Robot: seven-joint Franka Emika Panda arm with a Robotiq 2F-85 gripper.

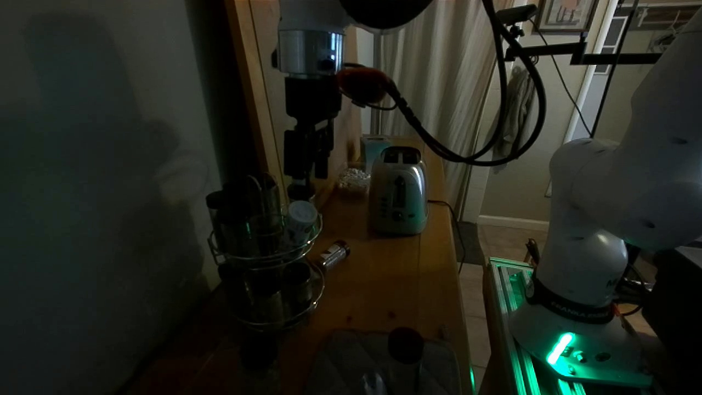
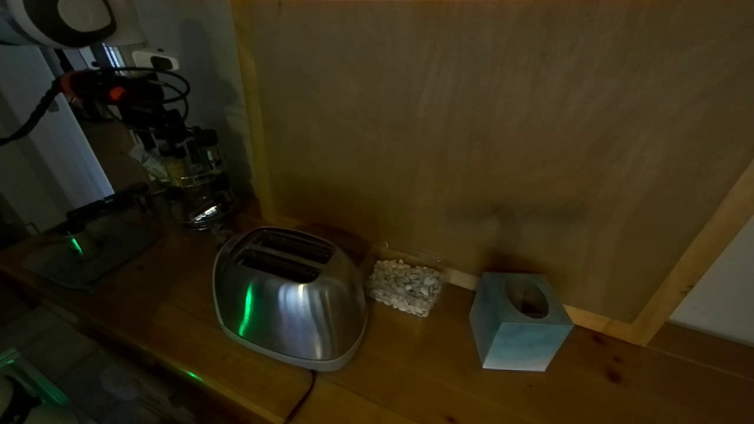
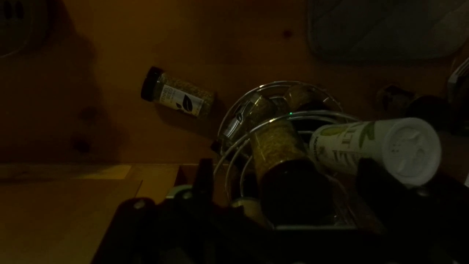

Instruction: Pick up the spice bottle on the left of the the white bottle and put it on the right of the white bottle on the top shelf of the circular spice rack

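Note:
The circular spice rack (image 1: 263, 258) (image 2: 203, 179) (image 3: 262, 87) stands on the counter with jars on two tiers. The white bottle (image 1: 299, 225) (image 2: 148, 163) (image 3: 348, 148) stands tilted on the top shelf. A spice bottle (image 3: 274, 145) with a black cap and yellowish contents is beside it on the top shelf; it also shows in both exterior views (image 1: 300, 192) (image 2: 175, 166). My gripper (image 1: 308, 173) (image 2: 162, 138) (image 3: 285, 170) is open above it, pointing down. In the wrist view the fingers are on either side of its cap, with gaps. The right finger overlaps the white bottle; I cannot tell if they touch.
A fennel seed jar (image 1: 333, 255) (image 3: 183, 97) lies on the counter beside the rack. A steel toaster (image 1: 398, 192) (image 2: 288, 300), a box of pebbles (image 2: 406, 285) and a tissue box (image 2: 518, 330) stand farther along. A grey mat (image 1: 340, 356) (image 3: 381, 33) lies near the rack. A wooden panel (image 2: 471, 118) is behind.

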